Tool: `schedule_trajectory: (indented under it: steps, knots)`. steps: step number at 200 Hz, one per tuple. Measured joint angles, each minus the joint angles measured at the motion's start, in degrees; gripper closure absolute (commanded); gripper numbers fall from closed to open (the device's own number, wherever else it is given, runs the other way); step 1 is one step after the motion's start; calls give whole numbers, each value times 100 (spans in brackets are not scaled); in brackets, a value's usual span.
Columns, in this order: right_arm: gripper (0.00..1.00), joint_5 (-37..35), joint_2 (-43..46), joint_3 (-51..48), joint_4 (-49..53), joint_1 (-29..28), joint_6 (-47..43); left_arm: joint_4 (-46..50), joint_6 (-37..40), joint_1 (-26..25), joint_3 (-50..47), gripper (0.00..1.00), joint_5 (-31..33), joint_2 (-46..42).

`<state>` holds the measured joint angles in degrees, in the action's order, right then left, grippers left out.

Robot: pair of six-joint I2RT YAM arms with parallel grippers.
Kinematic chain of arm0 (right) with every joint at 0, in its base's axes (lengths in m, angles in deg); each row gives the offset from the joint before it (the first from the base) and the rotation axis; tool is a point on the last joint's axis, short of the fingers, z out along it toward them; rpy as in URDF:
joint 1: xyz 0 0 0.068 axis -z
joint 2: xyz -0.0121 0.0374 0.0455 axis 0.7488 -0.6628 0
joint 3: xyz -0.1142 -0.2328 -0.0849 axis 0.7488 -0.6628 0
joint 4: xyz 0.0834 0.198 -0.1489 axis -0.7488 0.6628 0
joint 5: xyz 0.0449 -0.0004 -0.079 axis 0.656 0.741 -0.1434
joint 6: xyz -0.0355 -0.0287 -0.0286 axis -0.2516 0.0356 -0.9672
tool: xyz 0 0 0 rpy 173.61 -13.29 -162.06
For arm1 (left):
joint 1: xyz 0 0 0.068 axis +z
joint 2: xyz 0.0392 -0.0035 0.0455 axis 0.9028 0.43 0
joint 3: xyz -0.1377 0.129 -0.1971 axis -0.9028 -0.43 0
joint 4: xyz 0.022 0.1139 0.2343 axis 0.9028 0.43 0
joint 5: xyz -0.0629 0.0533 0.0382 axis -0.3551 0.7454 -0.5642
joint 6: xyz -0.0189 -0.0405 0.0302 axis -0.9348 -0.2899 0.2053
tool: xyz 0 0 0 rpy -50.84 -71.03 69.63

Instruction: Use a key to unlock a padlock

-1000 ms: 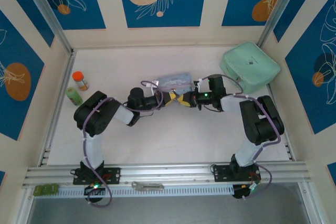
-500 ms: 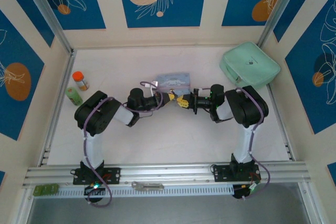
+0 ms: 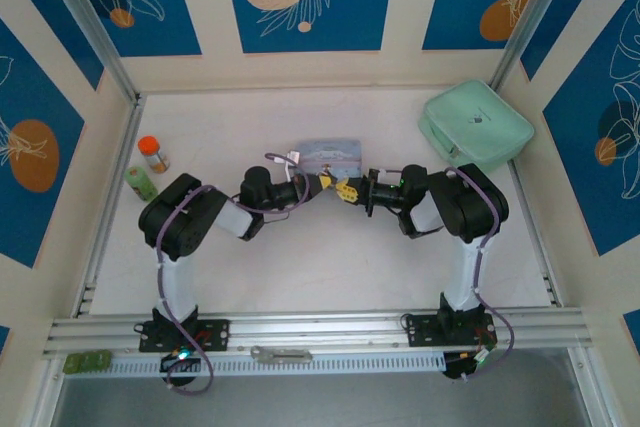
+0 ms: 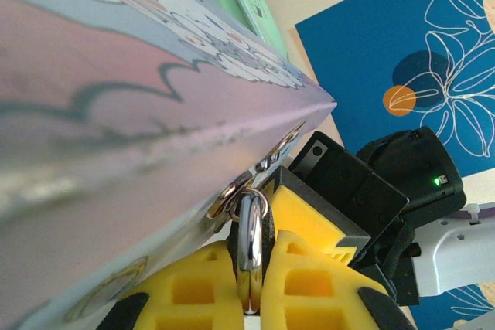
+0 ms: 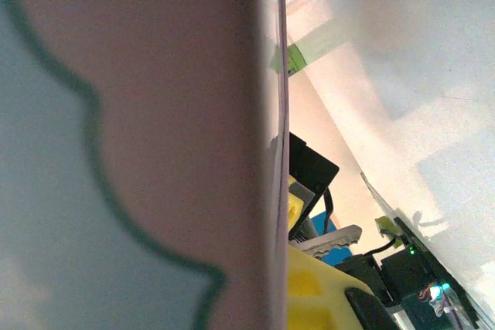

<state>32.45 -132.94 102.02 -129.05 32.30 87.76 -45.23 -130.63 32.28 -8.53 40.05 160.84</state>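
Observation:
The padlock [image 4: 249, 229] shows its chrome shackle and dark body pinched between the yellow pads of my left gripper [image 4: 251, 259], which is shut on it. A small ring [image 4: 255, 191] hangs on the shackle top, against the pale blue tin [image 4: 116, 113]. In the top view my left gripper [image 3: 322, 183] and right gripper [image 3: 348, 190] meet tip to tip just in front of the tin [image 3: 330, 154]. The key [image 5: 329, 239] sticks its toothed blade out from my right gripper's yellow finger [image 5: 317, 291], which is shut on it. The tin's side [image 5: 131, 113] hides my right gripper's other finger.
A mint-green pouch [image 3: 475, 127] lies at the back right. An orange-capped bottle [image 3: 152, 153] and a green bottle [image 3: 141, 183] stand at the left edge. A metal piece [image 3: 280, 354] rests on the front rail. The cage walls close in all round.
My right arm has folded its elbow in toward the centre and its wrist has come lower and more level. Both grippers stay tip to tip by the tin.

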Motion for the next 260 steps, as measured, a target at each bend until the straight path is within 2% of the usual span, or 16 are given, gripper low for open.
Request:
schedule_trajectory:
  steps: [101,155,230,260]
  knots:
    - [100,-164,-57,-9,-111,-72,61,9,2,55,4,100,-48,0]
    - [100,-247,-33,0,-203,-151,61,63,763,153,35,100,-321,-90]
    - [100,525,28,634,-146,144,59,50,986,291,487,100,-638,-118]
    - [89,765,470,632,826,243,33,-2,981,243,463,100,-699,-125]
